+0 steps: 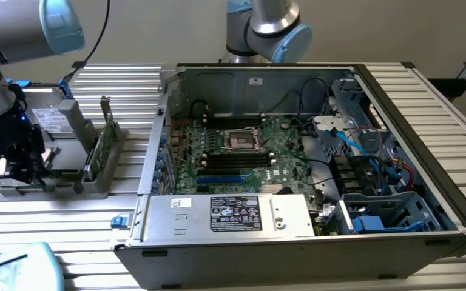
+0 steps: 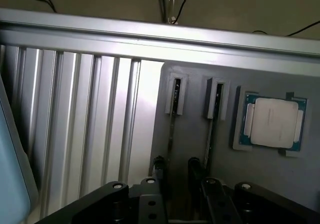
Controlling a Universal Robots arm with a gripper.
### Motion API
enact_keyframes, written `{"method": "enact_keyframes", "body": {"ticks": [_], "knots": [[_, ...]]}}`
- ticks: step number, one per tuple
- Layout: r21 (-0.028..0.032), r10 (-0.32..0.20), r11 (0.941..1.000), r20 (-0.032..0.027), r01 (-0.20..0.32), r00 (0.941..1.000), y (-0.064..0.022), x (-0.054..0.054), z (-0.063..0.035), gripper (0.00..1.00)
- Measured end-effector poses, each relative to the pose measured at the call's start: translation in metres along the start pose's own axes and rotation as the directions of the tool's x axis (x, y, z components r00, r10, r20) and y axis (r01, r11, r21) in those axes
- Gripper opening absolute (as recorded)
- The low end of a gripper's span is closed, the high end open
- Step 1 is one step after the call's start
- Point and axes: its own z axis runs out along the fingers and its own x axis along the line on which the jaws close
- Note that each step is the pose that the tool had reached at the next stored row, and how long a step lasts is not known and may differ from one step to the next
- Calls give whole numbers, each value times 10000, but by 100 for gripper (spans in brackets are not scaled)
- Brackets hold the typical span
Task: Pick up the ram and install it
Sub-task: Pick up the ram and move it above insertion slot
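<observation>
Wrist view: my gripper (image 2: 176,166) hangs low over the gray holder (image 2: 195,79). The jaws are spread, one finger on each side of the ram (image 2: 172,134), which stands on edge in its slot. I can't tell if they touch it. A silver chip (image 2: 272,121) sits nearby.

Green motherboard (image 1: 286,142) in a grey computer case (image 1: 257,79); ribbed silver counter (image 2: 75,124); silver, green-edged processor (image 2: 272,122) on grey tray (image 2: 195,134); black gripper (image 2: 176,168).

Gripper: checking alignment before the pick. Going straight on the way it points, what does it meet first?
Likely the ram, standing on edge in the grey holder, in line with the gripper; depth is unclear.
</observation>
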Motion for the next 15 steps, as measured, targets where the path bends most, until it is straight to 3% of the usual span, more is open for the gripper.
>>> {"method": "enact_keyframes", "body": {"ticks": [9, 15], "knots": [[-18, -7, 10000, 4, 7, 10000, 0, 3, 16, 33], [-30, -8, 10000, 5, 8, 10000, 0, 4, -27, 33]]}}
